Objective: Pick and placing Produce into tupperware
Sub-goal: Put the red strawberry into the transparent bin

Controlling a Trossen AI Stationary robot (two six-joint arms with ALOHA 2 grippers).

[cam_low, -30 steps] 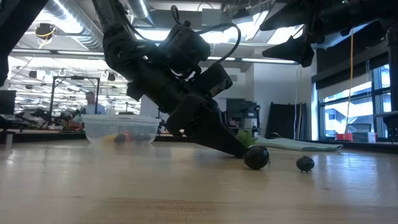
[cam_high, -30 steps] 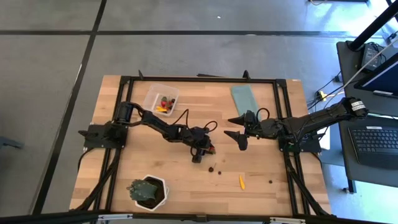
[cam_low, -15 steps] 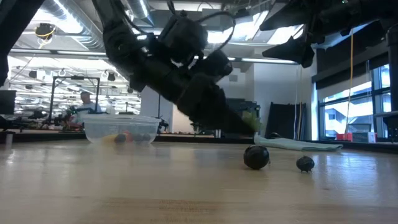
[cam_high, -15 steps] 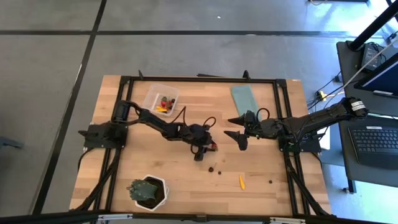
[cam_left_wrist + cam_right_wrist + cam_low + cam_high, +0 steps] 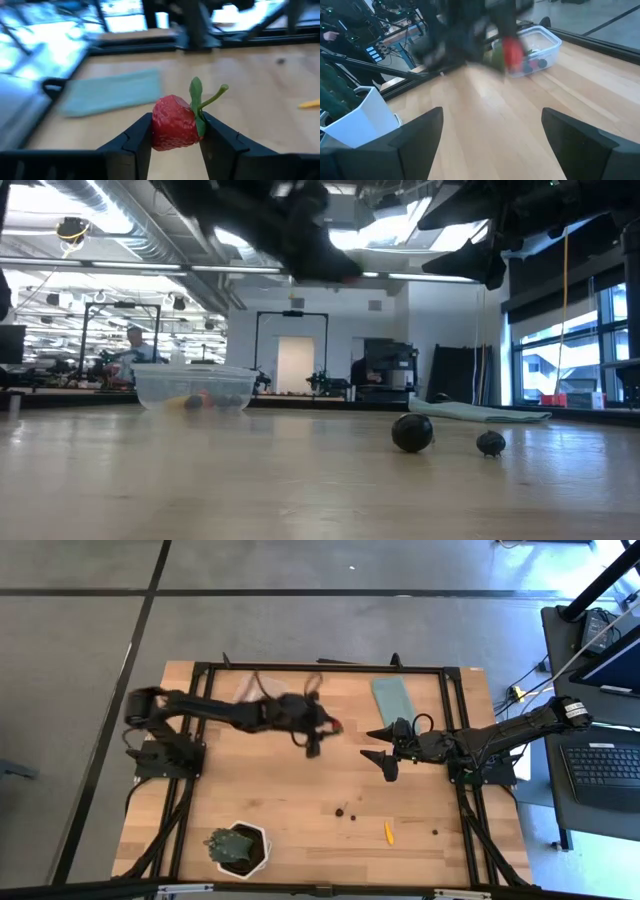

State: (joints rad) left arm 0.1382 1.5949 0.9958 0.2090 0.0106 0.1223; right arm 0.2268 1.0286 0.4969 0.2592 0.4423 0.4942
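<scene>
My left gripper (image 5: 326, 730) is in the air over the middle of the table, shut on a red toy strawberry (image 5: 174, 122) with a green leaf and stem. The clear tub (image 5: 192, 387) stands near the far-left part of the table with several small pieces inside; it also shows in the right wrist view (image 5: 540, 44). In the high view the blurred left arm covers it. My right gripper (image 5: 379, 748) hangs open right of centre, above the table. Two dark pieces (image 5: 346, 812), an orange piece (image 5: 388, 832) and another dark piece (image 5: 435, 831) lie on the near part of the table. My left gripper pinches the strawberry's red body (image 5: 165, 125) between its two fingers, one on each side. The green leaf cap (image 5: 197, 100) lies against one finger (image 5: 220, 140) and the stem sticks out past it. The strawberry is lifted clear of the table.
A flat teal cloth (image 5: 392, 700) lies at the far edge, right of centre. A green plant in a white pot (image 5: 238, 848) stands at the near-left edge. A black frame runs around the table. People and benches show in the room behind.
My left gripper has risen from the table beside the dark pieces and swung toward the far edge, carrying the strawberry up with it. It moves fast and shows blurred. The dark pieces stay where they were.
</scene>
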